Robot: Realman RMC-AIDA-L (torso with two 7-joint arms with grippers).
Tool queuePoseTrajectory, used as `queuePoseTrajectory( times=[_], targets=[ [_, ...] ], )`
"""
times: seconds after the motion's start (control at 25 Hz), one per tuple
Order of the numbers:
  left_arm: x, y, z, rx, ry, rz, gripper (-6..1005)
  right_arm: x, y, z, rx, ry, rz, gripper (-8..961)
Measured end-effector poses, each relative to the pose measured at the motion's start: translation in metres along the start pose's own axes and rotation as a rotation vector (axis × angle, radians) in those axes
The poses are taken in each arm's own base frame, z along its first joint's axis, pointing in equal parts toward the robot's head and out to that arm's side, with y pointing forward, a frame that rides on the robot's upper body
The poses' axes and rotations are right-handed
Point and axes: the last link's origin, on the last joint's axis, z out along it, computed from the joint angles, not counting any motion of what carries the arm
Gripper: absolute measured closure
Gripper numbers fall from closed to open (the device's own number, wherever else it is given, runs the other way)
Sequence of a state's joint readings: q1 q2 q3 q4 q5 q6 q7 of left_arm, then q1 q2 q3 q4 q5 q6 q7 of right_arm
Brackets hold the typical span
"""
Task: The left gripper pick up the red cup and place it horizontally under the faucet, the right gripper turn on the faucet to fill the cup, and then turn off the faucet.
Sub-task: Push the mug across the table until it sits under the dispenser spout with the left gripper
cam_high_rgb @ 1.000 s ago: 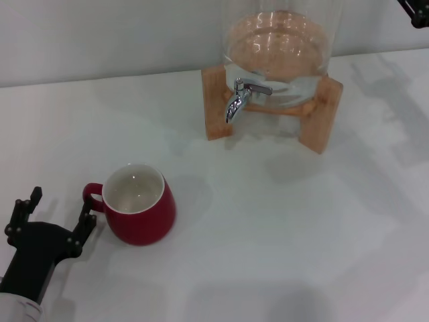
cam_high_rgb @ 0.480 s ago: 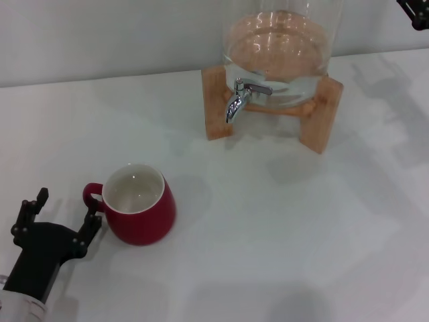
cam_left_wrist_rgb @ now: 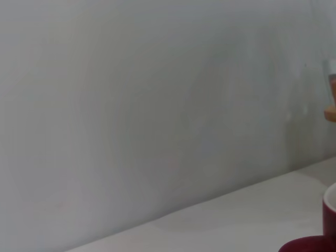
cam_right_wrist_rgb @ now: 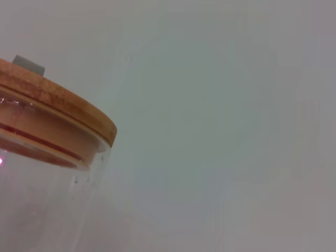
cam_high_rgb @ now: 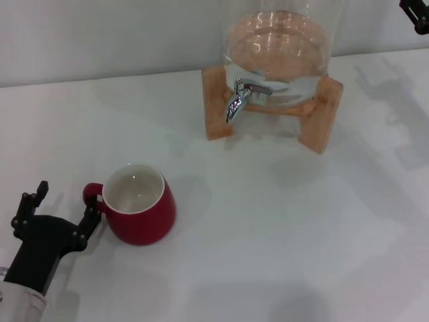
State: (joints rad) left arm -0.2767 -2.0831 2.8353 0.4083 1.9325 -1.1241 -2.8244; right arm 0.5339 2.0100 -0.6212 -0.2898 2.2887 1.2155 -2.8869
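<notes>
The red cup (cam_high_rgb: 139,204) stands upright on the white table, white inside showing, its loop handle (cam_high_rgb: 91,196) toward my left gripper. My left gripper (cam_high_rgb: 59,206) is open at the table's near left, one finger (cam_high_rgb: 91,218) right beside the handle, the other (cam_high_rgb: 33,198) farther left. The cup's edge also shows in the left wrist view (cam_left_wrist_rgb: 317,239). The chrome faucet (cam_high_rgb: 238,97) sticks out of the glass jar (cam_high_rgb: 281,47) on its wooden stand (cam_high_rgb: 218,104), at the back. Only a black tip of my right gripper (cam_high_rgb: 417,12) shows at the top right corner.
The jar's wooden lid (cam_right_wrist_rgb: 58,113) shows in the right wrist view. A pale wall (cam_high_rgb: 100,33) runs behind the table. White tabletop (cam_high_rgb: 281,221) lies between the cup and the stand.
My left gripper has edged forward and slightly right toward the cup's handle. The cup and the jar have not moved; the right arm has moved slightly.
</notes>
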Motion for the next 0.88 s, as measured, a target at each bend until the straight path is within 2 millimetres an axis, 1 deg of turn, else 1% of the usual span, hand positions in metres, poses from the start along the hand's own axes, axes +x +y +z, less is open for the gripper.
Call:
queuePoseTrajectory(
  times=[0.48, 0.68, 0.88],
  targets=[
    [0.0009, -0.0032, 0.0088, -0.010, -0.008, 0.020, 170, 0.0029, 0.0021, -0.0066, -0.002, 0.003, 0.011, 290],
    [0.0012, -0.0024, 0.0096, -0.014, -0.007, 0.028, 216, 0.0034, 0.0022, -0.0072, -0.002, 0.005, 0.012, 291],
    [0.0015, -0.0026, 0.0097, -0.012, -0.005, 0.028, 393, 0.0045, 0.0018, -0.0091, 0.000, 0.010, 0.013, 291]
  ],
)
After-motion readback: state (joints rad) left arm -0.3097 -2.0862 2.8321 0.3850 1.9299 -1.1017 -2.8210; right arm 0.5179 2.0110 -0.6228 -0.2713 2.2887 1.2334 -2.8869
